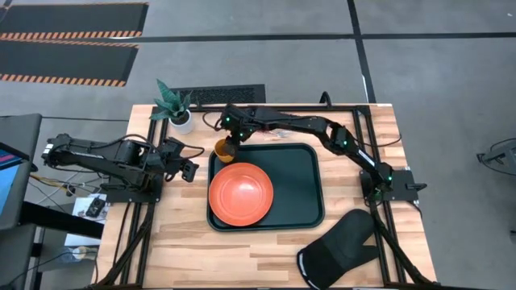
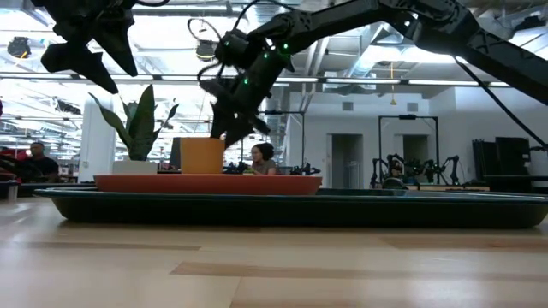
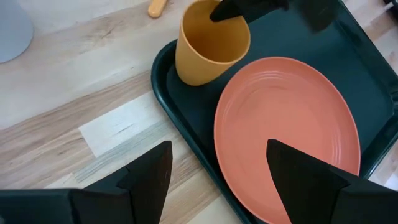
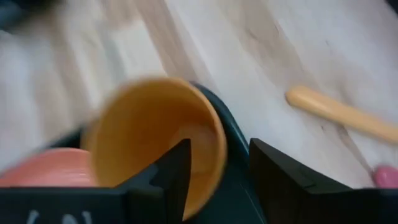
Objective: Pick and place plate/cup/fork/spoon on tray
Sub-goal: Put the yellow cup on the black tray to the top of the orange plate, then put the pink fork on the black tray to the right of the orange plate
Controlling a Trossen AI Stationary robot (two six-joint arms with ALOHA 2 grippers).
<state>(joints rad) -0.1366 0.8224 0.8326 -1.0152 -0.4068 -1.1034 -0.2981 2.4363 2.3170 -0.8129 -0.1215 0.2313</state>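
The dark tray (image 1: 302, 189) lies mid-table. The orange-red plate (image 1: 240, 193) lies flat in its left half. The orange cup (image 1: 224, 150) stands upright in the tray's far left corner (image 3: 210, 43). My right gripper (image 1: 234, 137) is open right above the cup, one finger over its mouth and one outside its wall (image 4: 219, 163). The spoon's orange-yellow handle (image 4: 339, 112) and a pink fork end (image 4: 388, 177) lie on the wood beyond the tray. My left gripper (image 1: 192, 169) is open and empty, left of the tray (image 3: 217, 180). My right gripper comes at the cup's rim from above, slanting down, with the cup's wall (image 4: 217, 149) between its two fingers. A gap shows on each side of the wall, and I cannot tell whether a finger touches it. The cup stands on the tray.
A potted plant (image 1: 177, 113) stands at the table's far left corner. A black oven mitt (image 1: 339, 250) lies at the near right. The tray's right half is bare. People sit in the room behind the table (image 2: 261, 158).
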